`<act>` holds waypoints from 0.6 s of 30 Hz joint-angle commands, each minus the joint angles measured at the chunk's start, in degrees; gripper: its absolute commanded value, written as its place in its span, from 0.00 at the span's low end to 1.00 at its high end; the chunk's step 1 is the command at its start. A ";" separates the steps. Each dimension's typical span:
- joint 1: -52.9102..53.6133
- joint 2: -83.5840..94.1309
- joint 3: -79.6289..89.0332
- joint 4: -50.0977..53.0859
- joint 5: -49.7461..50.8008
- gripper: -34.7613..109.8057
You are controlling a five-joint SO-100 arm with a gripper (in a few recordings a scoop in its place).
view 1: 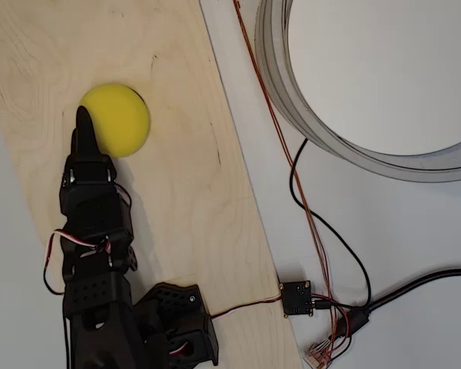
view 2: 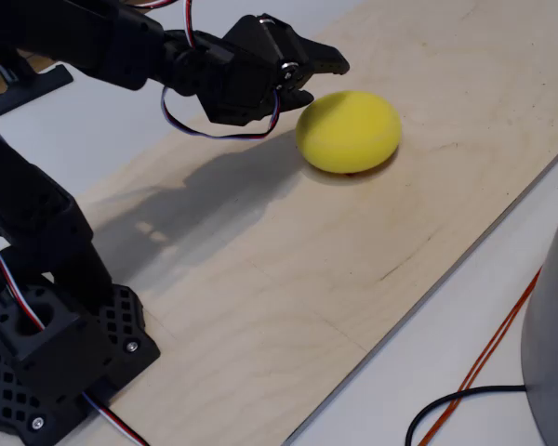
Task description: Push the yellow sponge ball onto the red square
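Yellow sponge ball (view 2: 348, 131), round, matte, tool (view 2: 318, 79) just beside

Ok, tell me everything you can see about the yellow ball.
The round, bright yellow, matte foam ball rests on the pale wooden board, looking slightly flattened in the fixed view. A sliver of red peeks out beneath it. The black pincer sits at its side, tip overlapping it from overhead; contact is unclear.

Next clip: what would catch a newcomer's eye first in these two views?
The yellow sponge ball stands out, resting on the pale wooden board near its far end in the overhead view. The black claw reaches to the ball's side, jaws part open, its tip at the ball's edge. A big grey ring lies off the board at upper right in the overhead view.
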 commanded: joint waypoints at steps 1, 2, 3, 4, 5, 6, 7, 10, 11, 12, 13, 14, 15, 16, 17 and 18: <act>-0.35 5.54 0.09 -0.88 1.14 0.38; -0.44 6.33 -0.09 -0.79 1.32 0.38; -0.62 6.94 -0.62 -0.53 1.41 0.38; -0.70 7.47 -0.79 -0.53 1.67 0.38; -0.70 7.82 -1.14 -0.53 2.11 0.38; -0.70 8.17 -1.67 -0.53 1.93 0.38; -0.70 8.61 -2.11 -0.53 1.58 0.38; -0.18 10.11 -4.22 -0.53 -0.62 0.38; 0.09 10.46 -5.01 -0.62 -1.58 0.38; 0.53 10.81 -6.06 -0.62 -2.99 0.38; 0.97 11.34 -7.12 -0.88 -5.01 0.38; 1.32 11.78 -8.53 -1.05 -7.65 0.38; 1.58 11.95 -10.37 -1.05 -10.99 0.38; 1.93 12.04 -12.04 -1.05 -14.06 0.38; 2.20 11.87 -13.89 -1.05 -16.70 0.39; 2.46 11.69 -15.73 -1.05 -19.69 0.39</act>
